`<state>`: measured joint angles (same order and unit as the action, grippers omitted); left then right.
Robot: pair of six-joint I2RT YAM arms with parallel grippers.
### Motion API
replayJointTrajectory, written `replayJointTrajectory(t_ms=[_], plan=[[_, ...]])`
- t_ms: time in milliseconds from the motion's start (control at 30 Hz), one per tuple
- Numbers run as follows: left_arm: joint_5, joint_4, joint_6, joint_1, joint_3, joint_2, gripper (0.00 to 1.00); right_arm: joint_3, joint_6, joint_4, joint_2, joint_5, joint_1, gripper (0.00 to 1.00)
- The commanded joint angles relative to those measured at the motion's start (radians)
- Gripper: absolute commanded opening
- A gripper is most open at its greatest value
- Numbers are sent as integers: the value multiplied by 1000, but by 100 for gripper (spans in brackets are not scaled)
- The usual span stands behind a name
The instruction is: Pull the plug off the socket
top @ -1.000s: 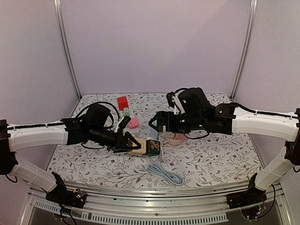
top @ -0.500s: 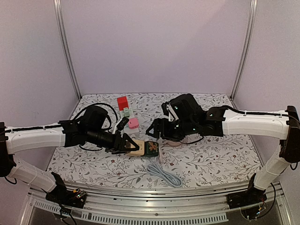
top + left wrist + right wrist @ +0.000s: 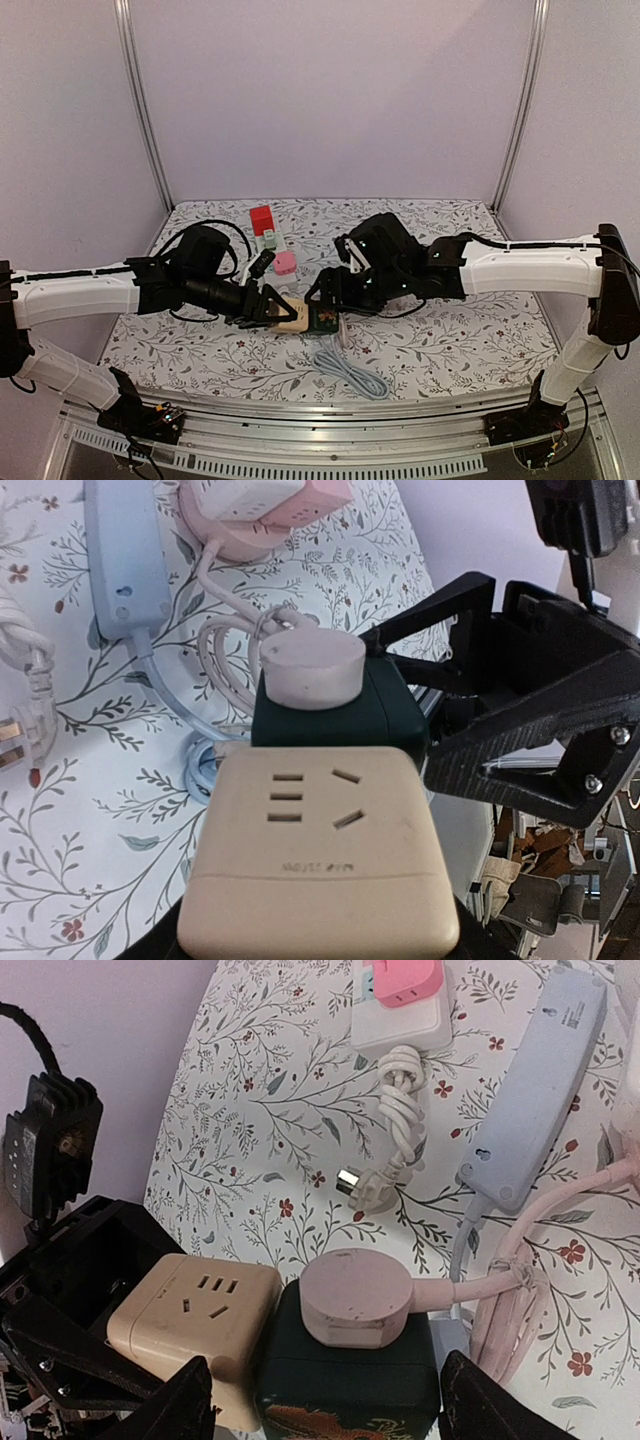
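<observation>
A round pink plug sits on top of a dark green cube socket, its pink cord running off to the right. The green cube is joined to a beige cube socket. My left gripper is shut on the beige cube and holds it well above the table. My right gripper is open, one finger on each side of the green cube. Its right finger is at the cube's edge, and a gap shows at the left finger. From the left wrist, the plug shows beyond the beige cube.
A white power strip with a pink adapter lies further back, next to a red block. A light blue power strip and a white plug on a coiled cord lie near. A coiled grey cable lies in front.
My right arm has moved left and down until its fingers stand around the green cube, and its jaws have narrowed a little. The left gripper has kept hold of the beige cube.
</observation>
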<state>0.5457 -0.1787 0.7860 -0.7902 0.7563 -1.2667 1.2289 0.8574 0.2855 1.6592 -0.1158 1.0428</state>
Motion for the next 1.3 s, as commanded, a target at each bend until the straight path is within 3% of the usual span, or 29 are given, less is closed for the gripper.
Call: replayJointTrajectory(t_ms=[0,700,1000,1267], plan=[[55,117,-7,-14,13,53,5,-15,17,11,20,-15,6,76],[67,147,0,-9,8,59,3,-40,40,17,34,-18,20,69],[79,161,-17,-9,1,98,4,2,18,9,84,-25,24,49],[73,161,1,1,-6,80,4,-5,-57,-1,86,28,48,41]])
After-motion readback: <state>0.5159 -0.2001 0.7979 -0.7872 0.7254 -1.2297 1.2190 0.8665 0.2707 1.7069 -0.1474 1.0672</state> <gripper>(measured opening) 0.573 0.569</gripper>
